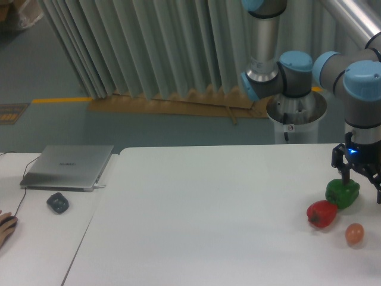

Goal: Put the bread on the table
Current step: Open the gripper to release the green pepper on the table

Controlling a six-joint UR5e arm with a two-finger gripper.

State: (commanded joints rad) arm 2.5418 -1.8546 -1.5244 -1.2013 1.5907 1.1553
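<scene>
A small tan-orange oval that I take for the bread (355, 233) lies on the white table (208, 208) near its right front corner, with nothing touching it. My gripper (361, 181) hangs over the table's right edge, up and behind the bread. Its dark fingers (344, 173) are spread open and I see nothing held between them. The left finger stands just over the top of a green pepper (342, 192). The right finger is partly cut off by the frame edge.
A red pepper (321, 213) lies against the green one, left of the bread. On the narrower side desk at left are a closed laptop (68, 167), a dark mouse (58, 203) and a person's hand at the frame edge.
</scene>
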